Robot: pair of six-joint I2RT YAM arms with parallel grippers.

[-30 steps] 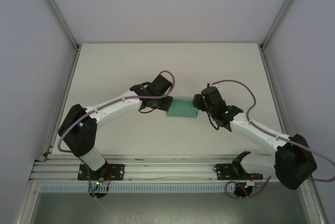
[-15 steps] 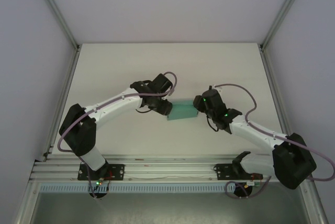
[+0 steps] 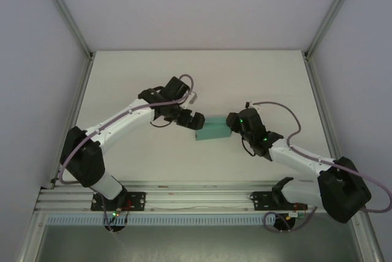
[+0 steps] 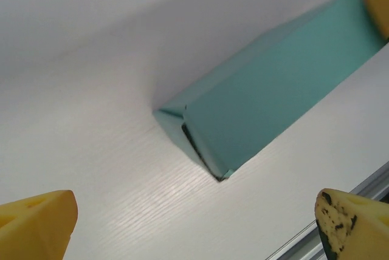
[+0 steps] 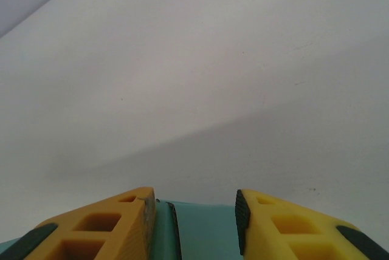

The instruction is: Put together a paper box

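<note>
The paper box (image 3: 212, 130) is a small teal-green folded box lying flat at the middle of the table, its left end flap slightly ajar (image 4: 203, 150). My left gripper (image 3: 191, 119) stands open just off that left end, its yellow fingertips (image 4: 42, 220) wide apart and touching nothing. My right gripper (image 3: 231, 124) straddles the box's right end. In the right wrist view the teal card (image 5: 206, 232) fills the gap between its two yellow fingers (image 5: 109, 223), but it is not yet shut on the box.
The white table (image 3: 135, 78) runs open behind and to both sides of the box. Metal frame rails (image 3: 184, 198) line the near edge, and upright posts (image 3: 76, 90) stand at the left and right borders.
My left gripper has let go of the box's left end, opened wide and drawn back to the left. My right gripper has closed further on the right end, and the box has turned slightly.
</note>
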